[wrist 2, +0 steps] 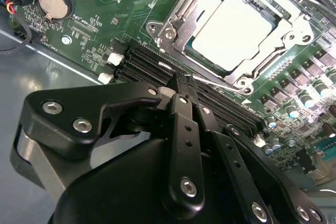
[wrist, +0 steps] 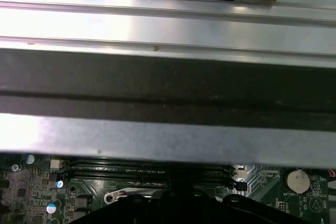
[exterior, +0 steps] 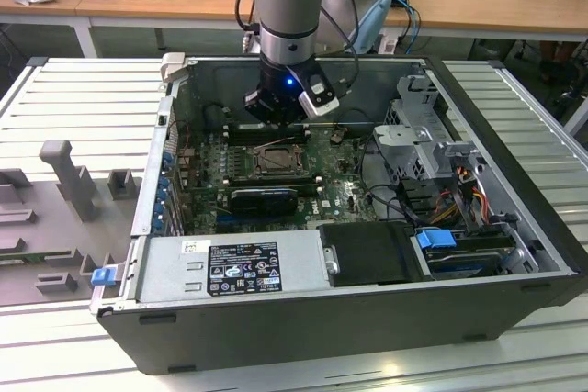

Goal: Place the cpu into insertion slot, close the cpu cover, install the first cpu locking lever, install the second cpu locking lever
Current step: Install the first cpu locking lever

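In the second wrist view you lose the lower half of the motherboard (wrist 2: 100, 35) behind the black gripper (wrist 2: 181, 90) body, and the fingers (wrist 2: 184, 129) sit pressed together right over the memory slots (wrist 2: 152, 66), covering part of their run. The cpu cover (wrist 2: 173, 24) is cut by the picture's edge at one corner. The cpu (wrist 2: 233, 35) is washed out by glare (its surface marks can't be told). In the exterior view the arm's wrist (exterior: 289, 34) hides the case's back wall, and the insertion slot (exterior: 274, 161) is too small for you to judge its levers.
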Controlling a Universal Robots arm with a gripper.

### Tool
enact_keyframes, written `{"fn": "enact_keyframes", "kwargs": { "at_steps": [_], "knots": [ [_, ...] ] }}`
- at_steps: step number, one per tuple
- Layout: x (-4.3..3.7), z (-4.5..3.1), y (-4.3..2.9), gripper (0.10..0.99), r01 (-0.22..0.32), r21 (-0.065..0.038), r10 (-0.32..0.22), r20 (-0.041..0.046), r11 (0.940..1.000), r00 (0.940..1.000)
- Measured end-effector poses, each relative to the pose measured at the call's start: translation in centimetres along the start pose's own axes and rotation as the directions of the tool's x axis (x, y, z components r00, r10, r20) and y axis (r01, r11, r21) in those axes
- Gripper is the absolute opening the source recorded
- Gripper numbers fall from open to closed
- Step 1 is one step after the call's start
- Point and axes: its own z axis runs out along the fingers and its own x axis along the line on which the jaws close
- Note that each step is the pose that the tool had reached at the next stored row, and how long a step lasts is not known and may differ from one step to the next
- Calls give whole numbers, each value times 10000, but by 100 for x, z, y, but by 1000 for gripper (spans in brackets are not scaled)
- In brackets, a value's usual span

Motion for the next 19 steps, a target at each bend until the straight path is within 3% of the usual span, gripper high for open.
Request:
{"fn": "enact_keyframes", "kwargs": {
  "at_steps": [19],
  "knots": [
    [-39,115,-18,106,7,25,-7,-4,10000,10000]
  ]
}}
